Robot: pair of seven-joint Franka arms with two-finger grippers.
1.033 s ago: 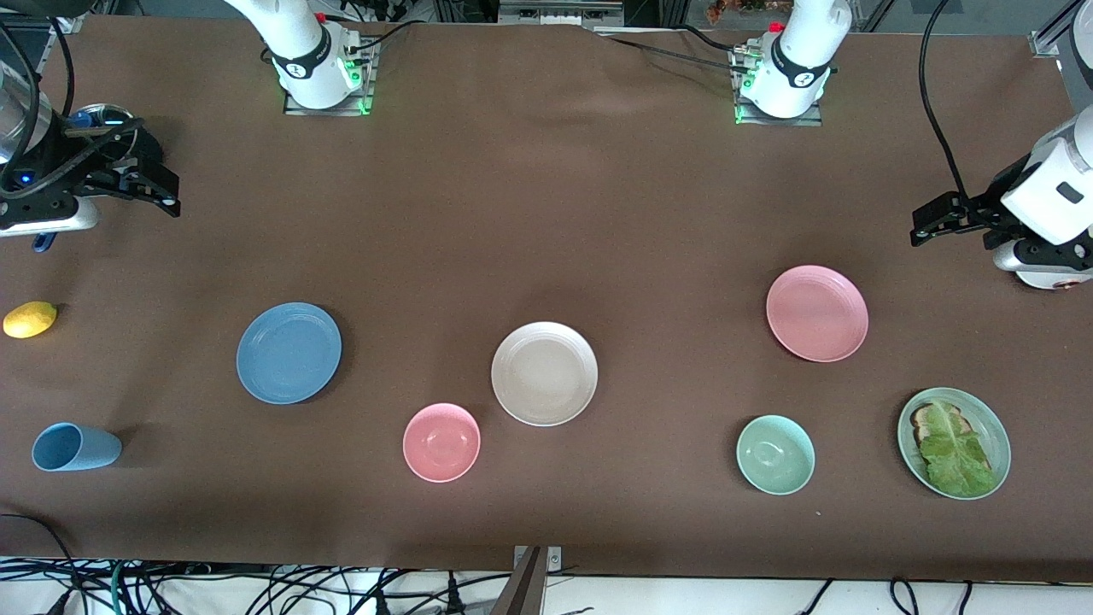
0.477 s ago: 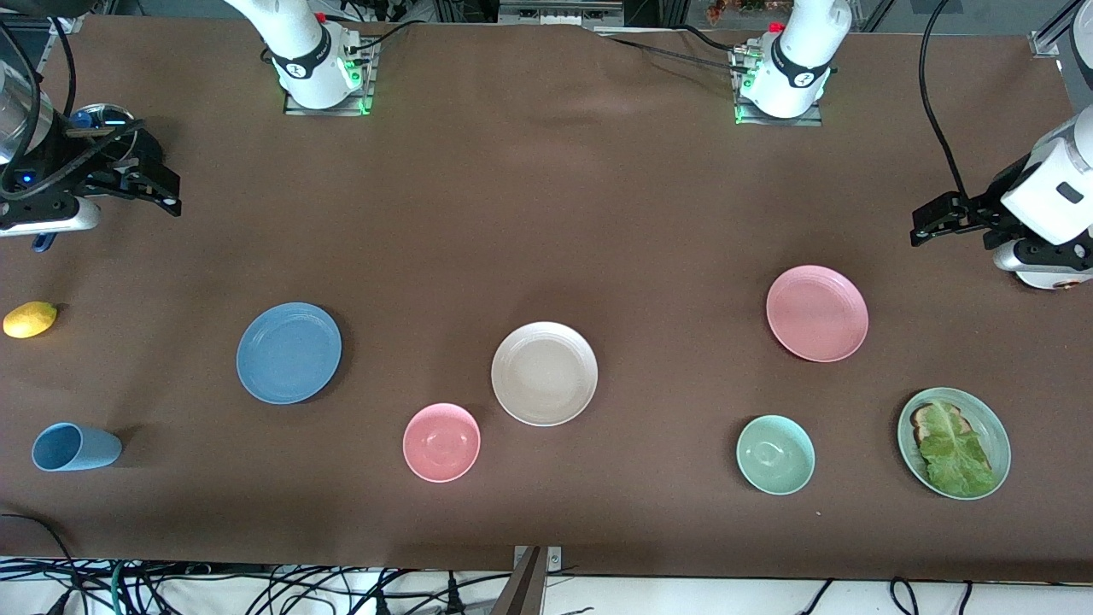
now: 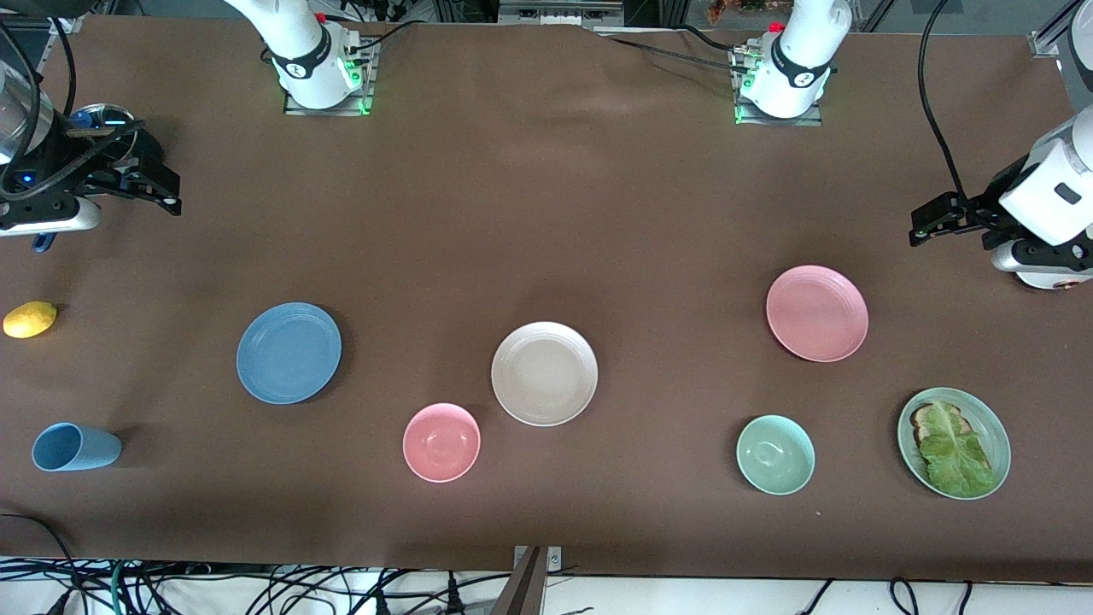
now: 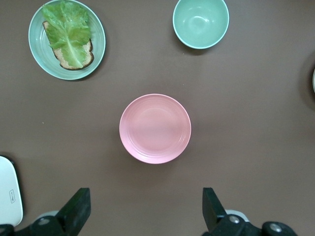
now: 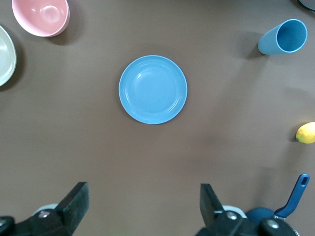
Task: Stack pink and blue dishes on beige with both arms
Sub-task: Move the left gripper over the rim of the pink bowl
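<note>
Left tool and right tool hang wide open, empty, over bare table, pink bowl just beside beige plate.

Bare cloth rings the blue plate, beige plate and pink plate, though the pink bowl crowds the beige plate's nearer edge, while the mint bowl sits clear of the pink plate.

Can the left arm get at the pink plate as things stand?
Probably yes. The left gripper hangs open over bare table at its own end; the pink plate lies flat, alone, nothing on it. The mint bowl sits apart, nearer the camera.
</note>
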